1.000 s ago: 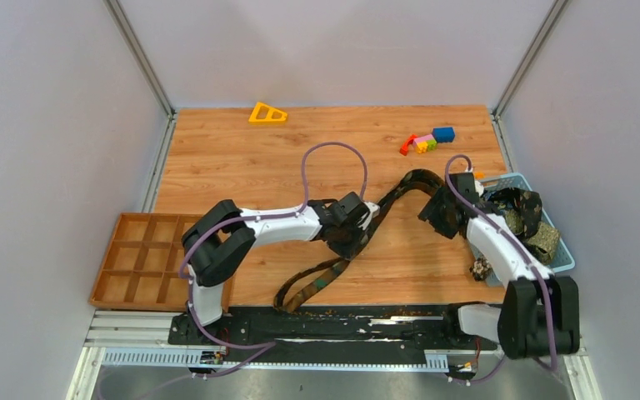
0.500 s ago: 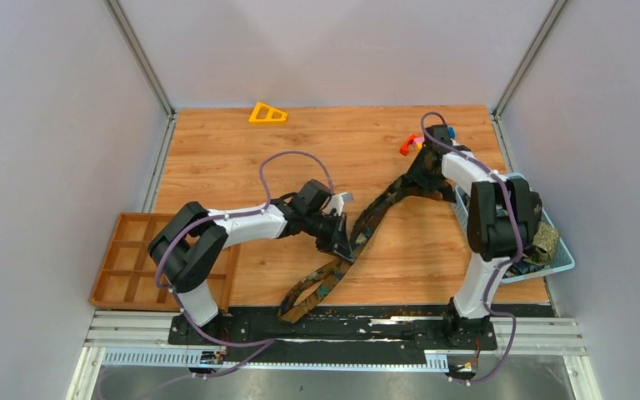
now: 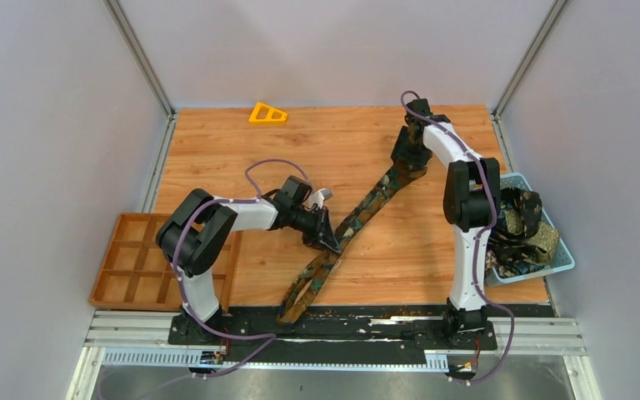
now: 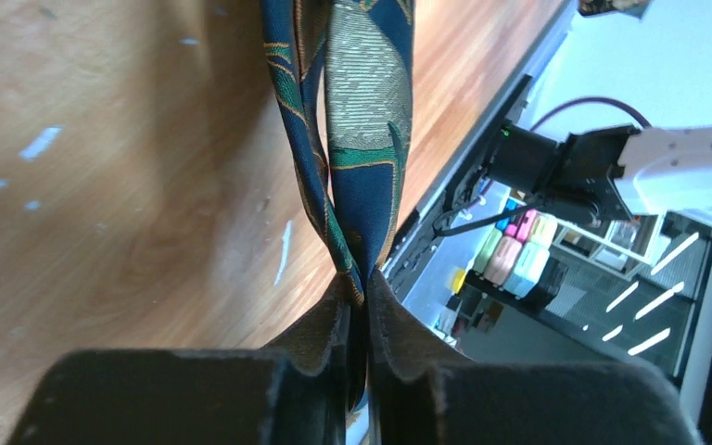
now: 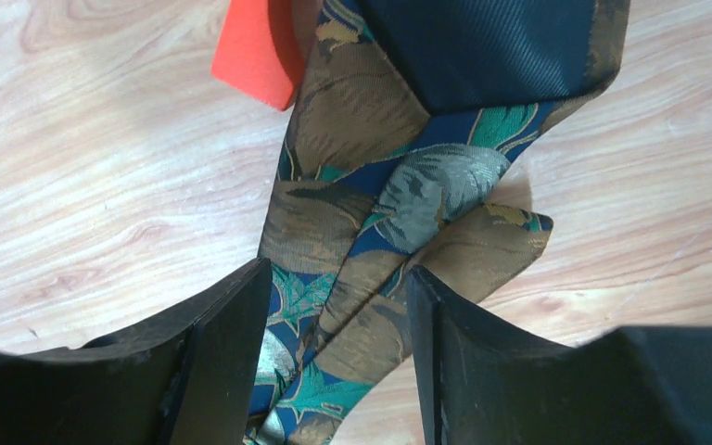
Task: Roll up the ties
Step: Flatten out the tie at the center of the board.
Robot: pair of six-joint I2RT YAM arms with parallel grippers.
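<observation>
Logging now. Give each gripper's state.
Left gripper: shut on the tie.
Right gripper: jaws apart around the tie's end; grip cannot be told.
</observation>
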